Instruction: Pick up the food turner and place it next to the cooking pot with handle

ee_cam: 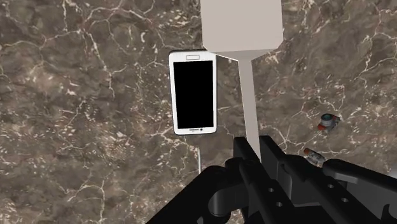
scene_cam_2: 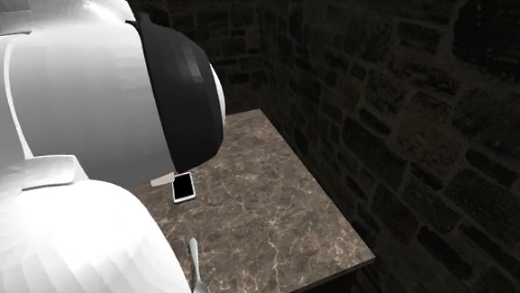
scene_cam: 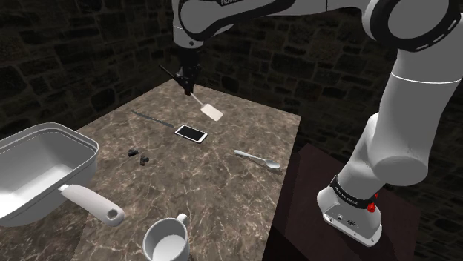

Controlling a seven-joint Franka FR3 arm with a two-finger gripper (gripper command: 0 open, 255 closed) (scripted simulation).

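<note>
We see the gripper (scene_cam: 190, 86) up over the far part of the marble table (scene_cam: 222, 193), jaws clamped on the thin handle of the turner (scene_cam: 210, 110) (pale, flat square blade). The turner hangs clear of the table, slanted, blade end lowest, just above and beside the phone (scene_cam: 191, 133). In the wrist view the gripper (ee_cam: 257, 151) pinches the handle. The turner (ee_cam: 242, 28) runs away from the fingers (ee_cam: 242, 156), and its blade covers one corner of the phone (ee_cam: 193, 92), which lies flat with its black screen up. The pot (scene_cam: 80, 172) sits at the shoulder view's left edge, grey-white and open, with its white handle pointing toward the mug (scene_cam: 165, 239). Pot and turner are well apart. A spoon (scene_cam: 258, 159) lies on the table nearer the stand side, apart from the phone. Small dark bits (scene_cam: 138, 156) lie between phone and pot, and a thin dark utensil (scene_cam: 152, 117) (we cannot tell what kind) lies beyond the phone. In the second exterior view the white arm (scene_cam_2: 68, 131) blocks much of the table (scene_cam_2: 270, 213); the phone (scene_cam_2: 184, 186) and spoon (scene_cam_2: 197, 270) show beside it, with a dark stone wall (scene_cam_2: 410, 116) behind.
</note>
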